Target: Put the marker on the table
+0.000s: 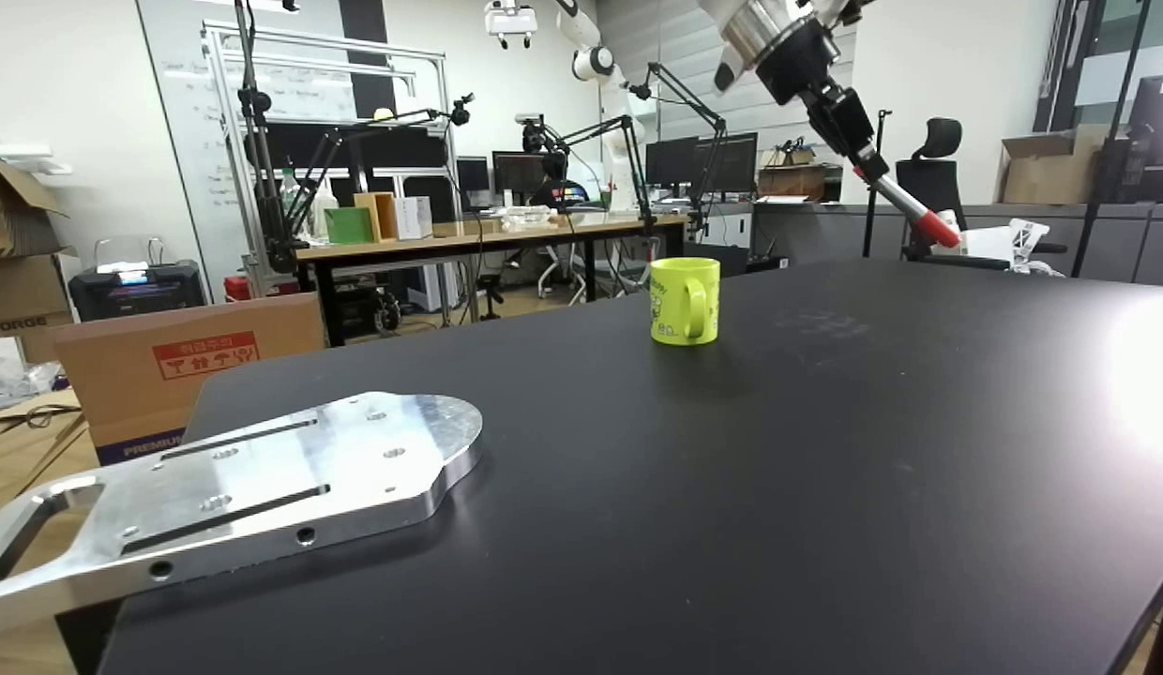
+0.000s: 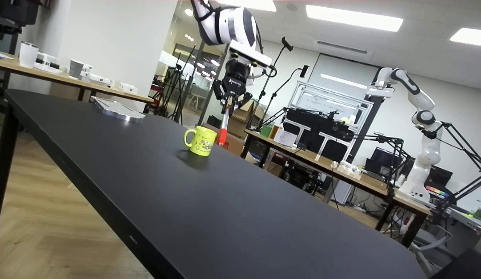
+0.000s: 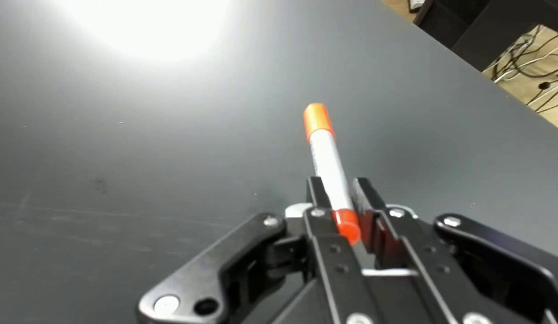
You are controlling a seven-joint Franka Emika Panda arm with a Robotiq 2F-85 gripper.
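Note:
The marker [image 3: 329,164] has a white body and red ends. My gripper [image 3: 338,181] is shut on it near one red end, and the other end sticks out past the fingertips. In an exterior view the marker [image 1: 905,202] slants down from the gripper [image 1: 872,167], with its red tip in the air over the table's far side. In an exterior view the marker [image 2: 224,124] hangs steeply below the gripper [image 2: 229,107], its tip appearing beside the cup. The black table [image 1: 694,487] lies below, and it fills most of the wrist view [image 3: 126,148].
A yellow-green cup [image 1: 671,302] stands upright on the table; it also shows in an exterior view [image 2: 203,141]. A silver metal plate [image 1: 356,450] lies at one table edge. A cardboard box [image 1: 197,356] stands beside the table. The table edge [image 3: 459,56] crosses the wrist view's upper right.

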